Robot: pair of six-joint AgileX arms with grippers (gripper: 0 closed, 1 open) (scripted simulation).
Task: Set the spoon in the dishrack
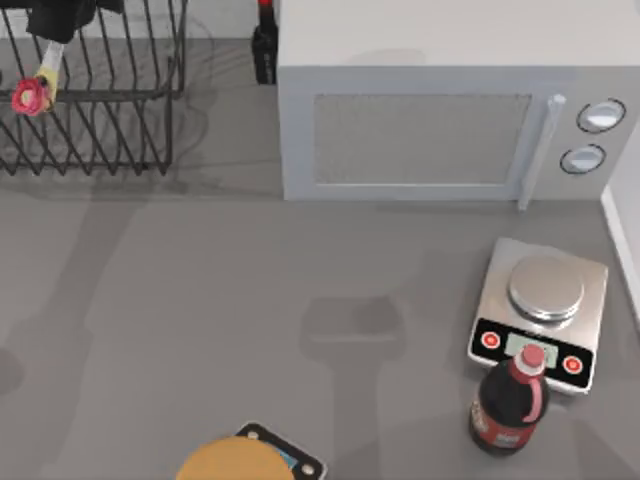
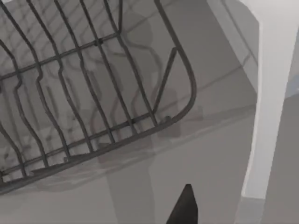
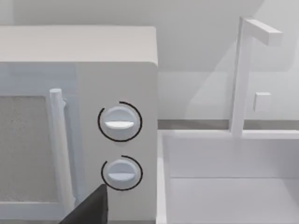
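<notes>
My left gripper (image 1: 55,30) sits in the upper left corner of the top view, above the dishrack (image 1: 150,95), and it is closed on the spoon (image 1: 42,78). The spoon hangs from the fingers with its handle pointing down the frame. The red-and-yellow knob (image 1: 30,96) sits over the rack's wires near the left edge. I cannot tell whether the spoon is touching the wires yet.

Left wrist view: the rack's rounded corner (image 2: 184,93) and its bent tines are visible, along with one dark fingertip (image 2: 184,210) at the lower edge. The white microwave (image 2: 273,93) stands at the right.

My judgement is that the step in hand is the release over the rack. To do it well, I would bring the spoon low between two rails before letting go, with the knob end well inside the rim. That way it settles across the wires rather than slipping through a gap or bouncing out. The wide spacing of the wires is the main risk for so slender a thing.

Containers: the rack holds nothing that I can see besides the spoon hanging over it.

My right gripper (image 3: 86,210) is parked facing the microwave's dials (image 3: 120,122). I cannot tell how its fingers stand.
</notes>
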